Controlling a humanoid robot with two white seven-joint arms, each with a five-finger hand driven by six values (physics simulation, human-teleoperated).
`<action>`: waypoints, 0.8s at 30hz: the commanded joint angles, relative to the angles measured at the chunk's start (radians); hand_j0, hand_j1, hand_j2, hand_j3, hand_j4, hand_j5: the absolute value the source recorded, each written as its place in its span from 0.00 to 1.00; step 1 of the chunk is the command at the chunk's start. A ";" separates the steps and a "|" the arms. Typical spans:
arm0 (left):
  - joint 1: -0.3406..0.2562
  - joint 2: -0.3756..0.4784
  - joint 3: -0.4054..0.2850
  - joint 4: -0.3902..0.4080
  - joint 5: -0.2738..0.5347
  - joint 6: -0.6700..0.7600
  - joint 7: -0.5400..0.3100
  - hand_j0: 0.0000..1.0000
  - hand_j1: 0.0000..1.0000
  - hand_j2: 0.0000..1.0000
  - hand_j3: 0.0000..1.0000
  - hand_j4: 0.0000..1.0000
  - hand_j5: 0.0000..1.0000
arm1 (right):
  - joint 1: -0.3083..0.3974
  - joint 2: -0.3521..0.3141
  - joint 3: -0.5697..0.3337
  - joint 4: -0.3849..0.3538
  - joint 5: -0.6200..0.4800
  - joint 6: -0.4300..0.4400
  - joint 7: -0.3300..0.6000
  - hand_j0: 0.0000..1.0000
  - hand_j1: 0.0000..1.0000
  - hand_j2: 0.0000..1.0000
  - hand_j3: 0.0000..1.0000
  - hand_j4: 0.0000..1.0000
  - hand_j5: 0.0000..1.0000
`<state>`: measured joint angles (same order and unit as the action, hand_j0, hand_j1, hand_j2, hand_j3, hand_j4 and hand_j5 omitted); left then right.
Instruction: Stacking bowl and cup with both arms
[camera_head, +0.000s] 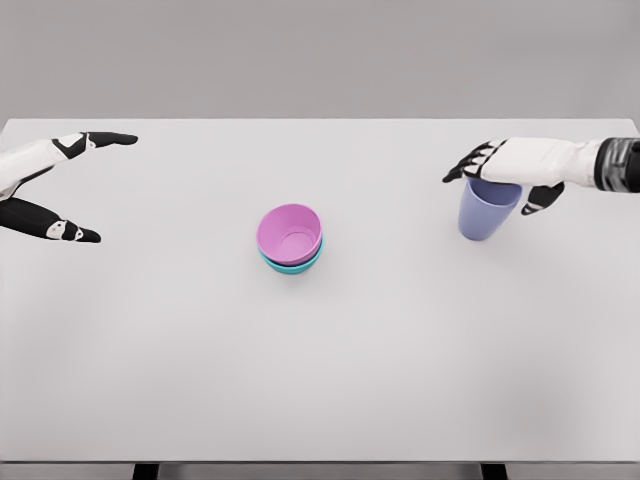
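White table (420, 380), stacked bowls (291, 238) left of right hand (505, 172).
Right hand open over cup (487, 210); left hand (60, 190) spread, holding nothing.

Centre: pink bowl (291, 232) nested in teal bowl (292, 264), the one obstacle mid-table (320, 380).
Right side: purple cup (487, 210) upright, right hand (505, 170) over its rim, fingers and thumb open around it; both block the far right.
Left side: left hand (55, 185) spread at the table's left edge, thumb and fingers wide apart, holding nothing.
Left lane: bare surface between left hand and bowls.
Right lane: bare surface between bowls and cup, well apart.
Near half: whole front of the table bare, open for passage.
Far strip: bare behind bowls, between both hands.
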<state>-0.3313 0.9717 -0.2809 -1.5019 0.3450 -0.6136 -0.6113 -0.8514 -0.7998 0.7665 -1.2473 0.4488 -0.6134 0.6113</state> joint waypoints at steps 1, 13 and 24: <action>0.000 0.001 0.000 0.000 0.006 0.003 0.000 1.00 1.00 1.00 1.00 1.00 1.00 | 0.000 0.001 0.002 -0.003 -0.004 0.003 0.000 1.00 1.00 1.00 1.00 1.00 1.00; 0.000 -0.013 0.000 0.000 0.008 0.003 0.000 1.00 1.00 1.00 1.00 1.00 1.00 | 0.000 -0.001 -0.001 -0.011 -0.007 0.003 0.000 0.77 0.77 0.77 0.77 0.77 0.77; 0.000 -0.021 0.002 0.000 0.008 0.003 0.000 1.00 1.00 1.00 1.00 1.00 1.00 | -0.006 0.024 -0.053 -0.011 -0.016 0.003 0.000 0.70 0.70 0.70 0.70 0.70 0.70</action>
<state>-0.3329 0.9516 -0.2796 -1.5022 0.3439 -0.6136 -0.6113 -0.8575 -0.7831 0.7281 -1.2575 0.4386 -0.6136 0.6112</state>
